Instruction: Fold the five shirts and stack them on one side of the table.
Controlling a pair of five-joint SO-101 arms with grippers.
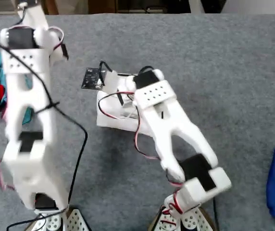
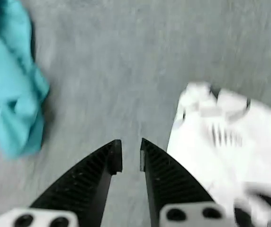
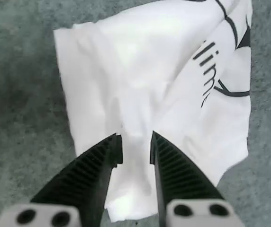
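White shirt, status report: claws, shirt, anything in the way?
Right claw slightly open over white shirt, no grip. Left claw slightly open, empty, over table. Teal shirt off to one side, nothing blocking.

Lighting is even and diffuse, from overhead. The right arm (image 1: 166, 115) casts a soft shadow on the table (image 1: 233, 72). The white shirt (image 3: 140, 71) reads very bright, near glare. The teal shirt (image 2: 12, 85) throws a narrow dark shadow along its edge.

The grey table covering (image 1: 224, 57) looks like matt, fuzzy felt. On that covering, the white cloth shirt with black print (image 3: 140, 61) is soft and creased, and the crumpled teal cloth shirt (image 2: 12, 80) is matt. The left gripper (image 2: 130, 158) and right gripper (image 3: 135, 151) are dull, ribbed black plastic. The white plastic arm shells (image 1: 161, 96) are smooth.
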